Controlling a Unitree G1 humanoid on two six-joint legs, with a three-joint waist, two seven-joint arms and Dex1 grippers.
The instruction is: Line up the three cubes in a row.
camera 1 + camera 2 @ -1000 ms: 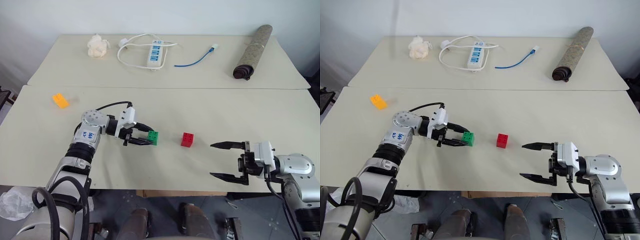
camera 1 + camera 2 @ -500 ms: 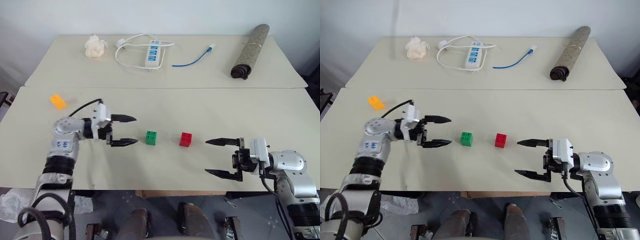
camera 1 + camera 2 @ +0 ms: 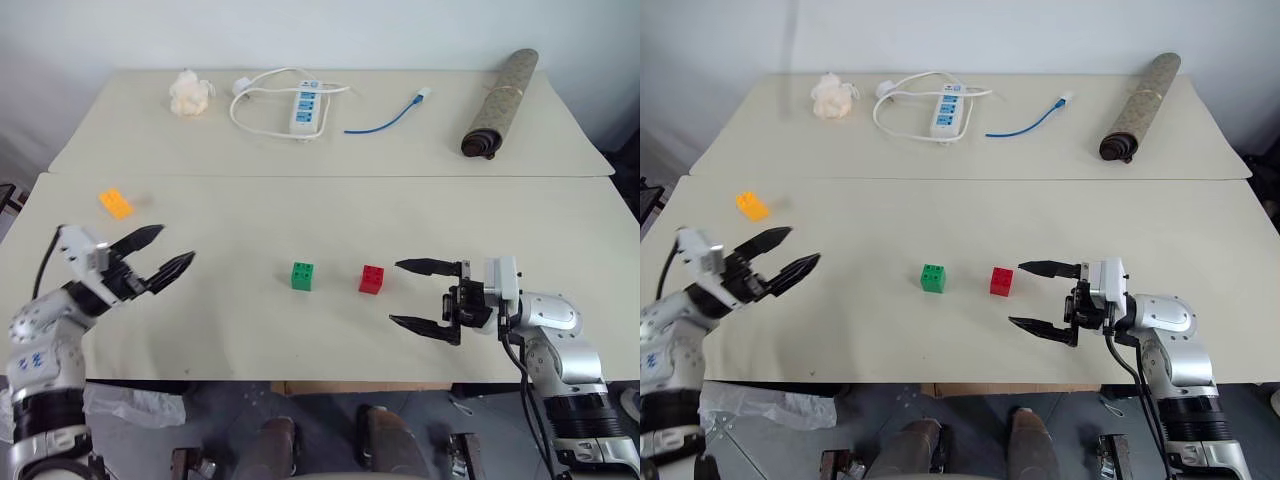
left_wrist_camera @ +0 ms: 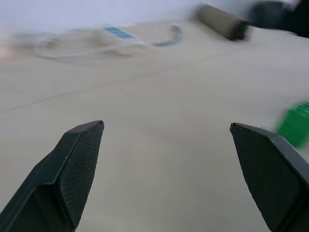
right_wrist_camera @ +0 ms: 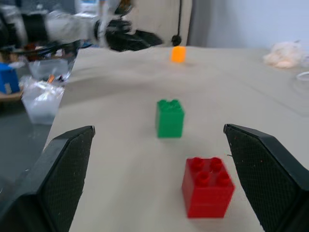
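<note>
On the near table (image 3: 300, 340), green cube (image 3: 303, 276) and red cube (image 3: 372, 279) sit side by side w/ a small gap, roughly level w/ each other, one of the row placed. Orange-yellow cube (image 3: 116, 203) lies well apart, at about 10 o'clock from green, near the table's left edge.

Left gripper (image 3: 158, 255) hovers over the table's left side, jaws wide apart, nothing between them; the orange-yellow cube is at about 11 o'clock from its tips, near but not touching. Right gripper (image 3: 413, 295) sits at 3 o'clock of the red cube, just beside it, jaws spread, empty.

Step in hand, by my read: bringing the right gripper in to the red cube. Next move prob. calls for right gripper to reach in toward the red cube, straddle it, and close. Right gripper should stay clear of green so it doesn't nudge it.
</note>
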